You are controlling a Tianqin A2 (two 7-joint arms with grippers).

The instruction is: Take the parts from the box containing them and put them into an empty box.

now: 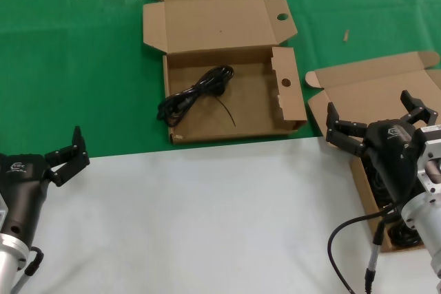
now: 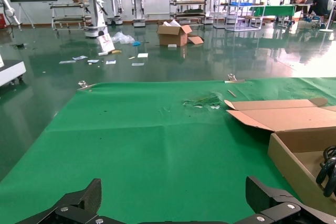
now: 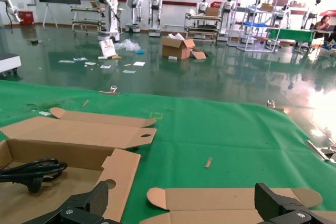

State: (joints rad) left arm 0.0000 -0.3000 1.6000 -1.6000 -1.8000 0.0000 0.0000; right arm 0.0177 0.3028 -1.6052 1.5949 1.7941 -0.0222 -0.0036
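Fingers spread on the left gripper [image 1: 69,153] over white table [image 1: 207,218], holed box [image 1: 231,94] holds one cable bundle [image 1: 196,94], while the splayed right gripper [image 1: 379,118] hides most of the plain box [image 1: 358,94], its parts [image 1: 379,180] barely visible.

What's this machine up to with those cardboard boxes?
It is moving black coiled cable bundles from one box to another. One bundle already lies in the wide brown box with round holes. The right tool hangs open and empty over the plain brown box, where more dark cables lie. The left tool waits open over the white table.
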